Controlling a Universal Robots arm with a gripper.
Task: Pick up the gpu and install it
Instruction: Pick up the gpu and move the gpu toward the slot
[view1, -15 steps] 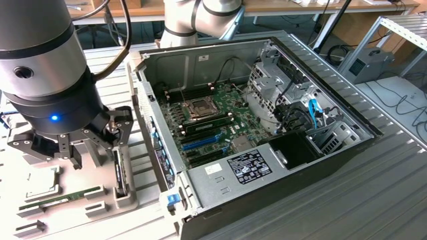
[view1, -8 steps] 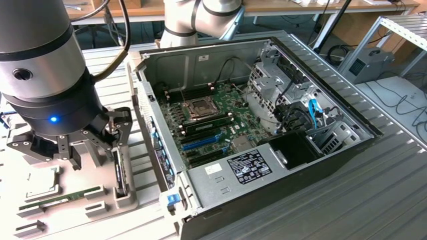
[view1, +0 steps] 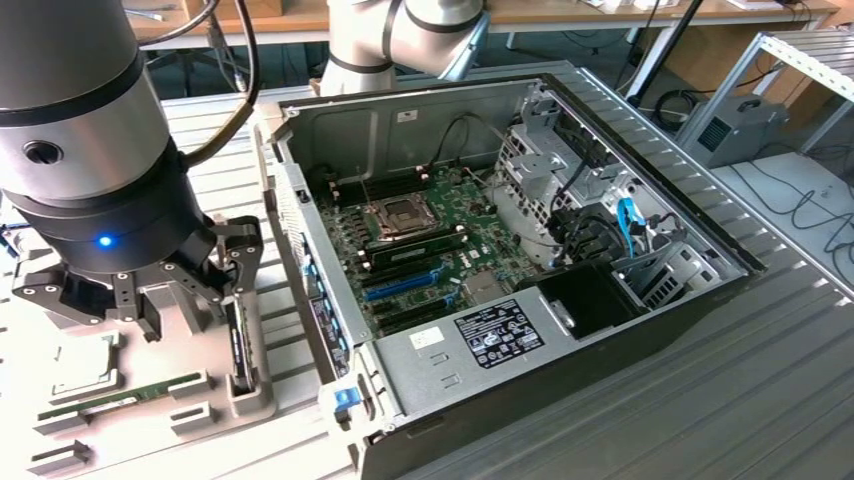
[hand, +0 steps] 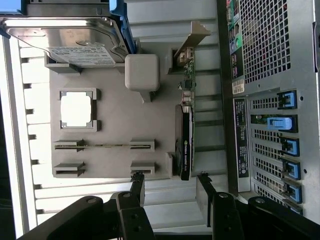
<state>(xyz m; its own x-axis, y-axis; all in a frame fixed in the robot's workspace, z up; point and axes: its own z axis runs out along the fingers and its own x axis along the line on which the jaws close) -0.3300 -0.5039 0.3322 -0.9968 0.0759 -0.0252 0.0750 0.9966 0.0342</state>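
gpu (hand: 184, 144) stands on edge in a slot of the grey parts tray (hand: 115, 127), not yet lifted. It sits along the tray side nearest the open computer case (hand: 270, 60). Silver bracket (hand: 192, 35) is at the card's far end from the gripper. Black body with green lettering faces up at the wrist camera.

gripper (hand: 170, 181) is open and holds nothing, with its two black fingers (hand: 138, 184) spread apart. It sits over the tray at the exterior view's left, and the card's near end is just ahead of the fingertips.

Key relation: the card's long axis runs straight away from the fingertips, crosswise to the line between them, so the jaws face its broad faces. The card falls inside the gap but off-centre, closer to the finger on the case side. No contact that I can see.

Other tray parts:
- Silver hard drive (hand: 65, 42) at the far end.
- Processor (hand: 77, 110) in its square nest.
- Memory stick (hand: 102, 146) in a thin slot, well apart from the card.

In the exterior view the case lies with its motherboard (view1: 427, 235) exposed, on a ribbed metal table (view1: 641, 410). Expansion slots look unoccupied, so install is not started.
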